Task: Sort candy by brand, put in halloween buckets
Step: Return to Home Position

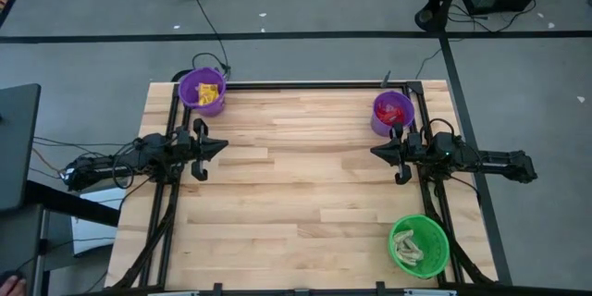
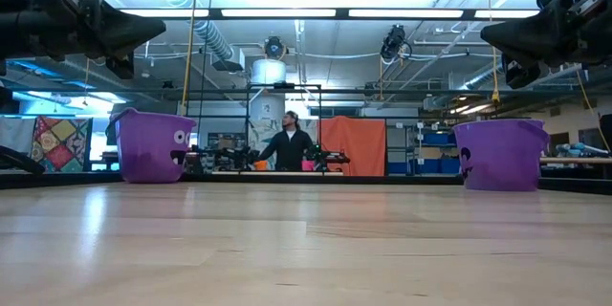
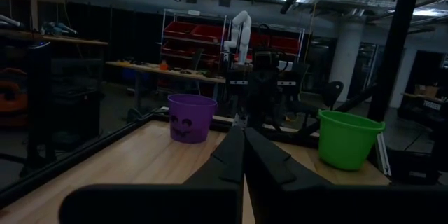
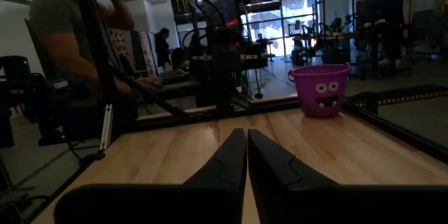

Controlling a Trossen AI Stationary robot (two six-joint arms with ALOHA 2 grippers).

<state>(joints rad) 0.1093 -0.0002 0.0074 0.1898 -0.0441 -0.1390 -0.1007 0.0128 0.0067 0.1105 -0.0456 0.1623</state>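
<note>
Three buckets stand on the wooden table. The purple bucket (image 1: 202, 91) at the far left holds yellow candy (image 1: 209, 93). A second purple bucket (image 1: 393, 112) at the far right holds red candy (image 1: 396, 109). The green bucket (image 1: 419, 245) at the near right holds cream-tan pieces (image 1: 408, 249). My left gripper (image 1: 222, 148) hovers over the table's left side, shut and holding nothing (image 3: 243, 134). My right gripper (image 1: 375, 152) hovers over the right side, just near of the red-filled bucket, also shut and holding nothing (image 4: 246, 134). Both point toward the table's middle.
Bare wood (image 1: 296, 185) lies between the two grippers. Black frame rails (image 1: 171, 213) run along the table's left and right sides. A person (image 2: 289, 145) stands beyond the far edge, and another person (image 4: 63, 21) is beyond the table's left side.
</note>
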